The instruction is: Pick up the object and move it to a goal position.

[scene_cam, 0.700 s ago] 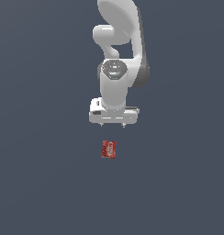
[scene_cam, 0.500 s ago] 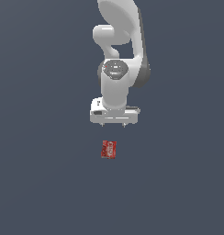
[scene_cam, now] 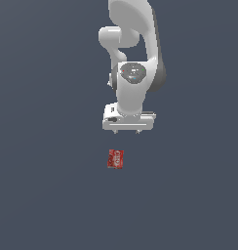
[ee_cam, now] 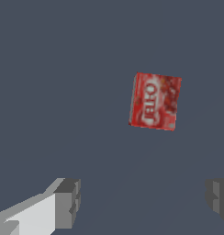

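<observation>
The object, a small red rectangular box (scene_cam: pixel 115 158) with white lettering on top, lies flat on the dark grey floor. In the wrist view the box (ee_cam: pixel 155 101) shows its white letters clearly. My white gripper (scene_cam: pixel 128 132) hangs above the floor, beyond the box and slightly toward the exterior view's right of it, apart from it. Its two short fingertips (scene_cam: pixel 138 132) point down and stand wide apart. In the wrist view the gripper (ee_cam: pixel 143 202) is open and empty, with grey pads (ee_cam: pixel 68 203) spread well apart.
The dark grey floor (scene_cam: pixel 43 195) spreads all around the box. The white arm (scene_cam: pixel 133 58) rises behind the gripper. Nothing else shows.
The gripper has shifted slightly, with the wrist turning a little. The box has not moved.
</observation>
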`<state>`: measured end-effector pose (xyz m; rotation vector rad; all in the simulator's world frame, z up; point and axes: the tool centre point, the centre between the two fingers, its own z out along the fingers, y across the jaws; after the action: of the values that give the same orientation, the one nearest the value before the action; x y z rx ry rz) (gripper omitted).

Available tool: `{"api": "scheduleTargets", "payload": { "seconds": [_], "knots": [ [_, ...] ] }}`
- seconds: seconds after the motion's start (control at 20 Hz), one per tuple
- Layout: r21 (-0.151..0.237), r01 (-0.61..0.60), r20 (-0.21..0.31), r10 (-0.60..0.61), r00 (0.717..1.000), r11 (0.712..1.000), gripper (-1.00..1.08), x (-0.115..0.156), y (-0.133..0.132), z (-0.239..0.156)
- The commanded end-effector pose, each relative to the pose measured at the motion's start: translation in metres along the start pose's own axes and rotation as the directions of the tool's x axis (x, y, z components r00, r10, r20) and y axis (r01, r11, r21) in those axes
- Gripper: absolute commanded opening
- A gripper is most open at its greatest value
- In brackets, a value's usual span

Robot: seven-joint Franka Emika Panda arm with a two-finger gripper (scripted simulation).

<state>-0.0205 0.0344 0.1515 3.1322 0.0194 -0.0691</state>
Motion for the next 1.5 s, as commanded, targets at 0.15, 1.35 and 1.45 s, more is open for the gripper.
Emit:
{"api": "scheduleTargets", "payload": {
  "seconds": [0.15,1.35,1.45],
  "knots": [
    [0.002,-0.013,-0.004,0.013,1.000,1.000,1.00,0.009,0.005,0.008],
    [0.013,-0.113,-0.041,0.114,0.993,0.993,1.00,0.069,0.050,0.083],
    [0.013,-0.113,-0.041,0.114,0.993,0.993,1.00,0.069,0.050,0.084]
  ]
}}
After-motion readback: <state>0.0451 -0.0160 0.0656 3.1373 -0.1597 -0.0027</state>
